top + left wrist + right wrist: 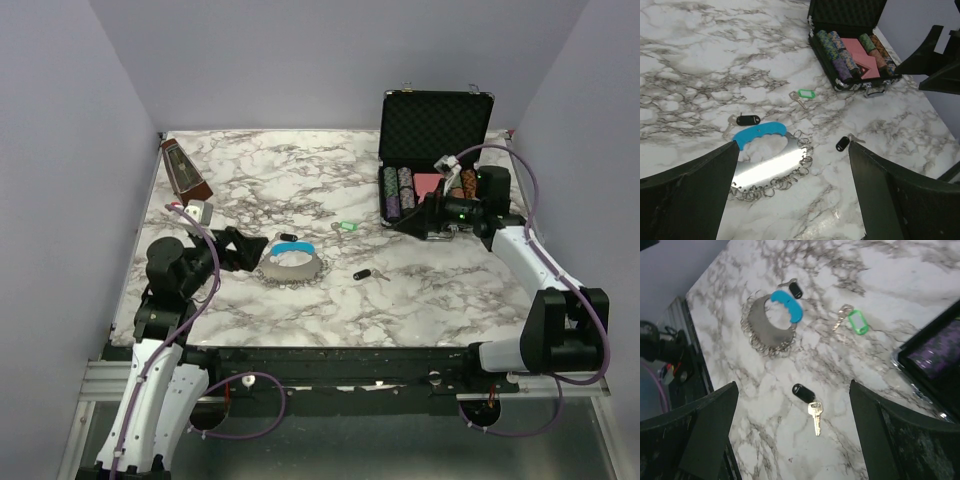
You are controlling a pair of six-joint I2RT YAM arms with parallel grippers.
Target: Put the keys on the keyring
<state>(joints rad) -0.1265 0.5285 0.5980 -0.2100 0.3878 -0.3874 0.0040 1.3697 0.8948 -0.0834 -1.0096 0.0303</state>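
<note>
Nothing threaded yet, by my reckoning. The keyring (290, 262) lies flat on the desk (300, 180) just ahead of my left claw (238, 250), which is spread wide and empty. A black key (746, 119) sits just beside the ring's blue section (760, 135) at twelve o'clock, the green key (345, 227) is off at two and a second black key (362, 274) at four. My right claw (412, 222), wide and empty too, hangs by the open case (435, 120). All three keys are left to do.
</note>
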